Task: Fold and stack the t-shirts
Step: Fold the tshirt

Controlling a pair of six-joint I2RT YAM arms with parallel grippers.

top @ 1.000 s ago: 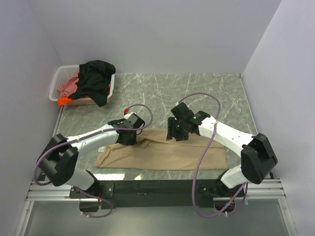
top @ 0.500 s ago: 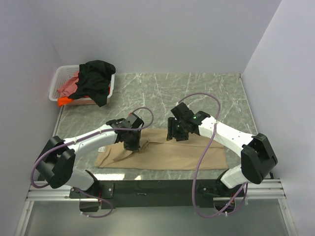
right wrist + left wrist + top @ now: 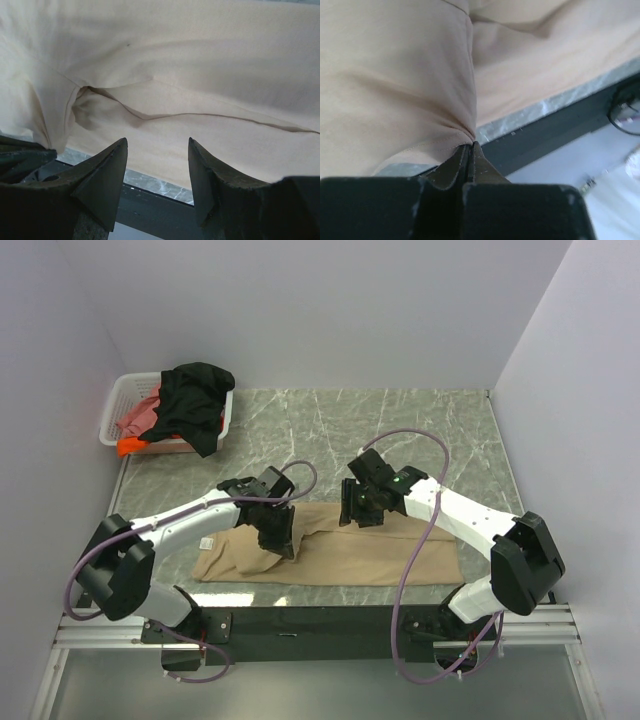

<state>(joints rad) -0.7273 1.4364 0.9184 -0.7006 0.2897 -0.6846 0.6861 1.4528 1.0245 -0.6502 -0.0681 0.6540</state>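
Note:
A tan t-shirt lies spread across the near half of the marble table, its small white tag near the left end. My left gripper is shut on a pinched fold of the tan cloth; in the left wrist view the closed jaws bite the tan t-shirt where it bunches. My right gripper hangs open just above the shirt's far edge. In the right wrist view the right gripper has nothing between its fingers, with the tan t-shirt below it.
A white lattice basket stands at the far left corner. It holds a black shirt draped over its rim, a pink-red one and an orange one. A black rail runs along the table's near edge.
My left gripper has moved toward the near edge and slightly right, drawing the pinched tan cloth over the shirt. The right arm has stayed in place.

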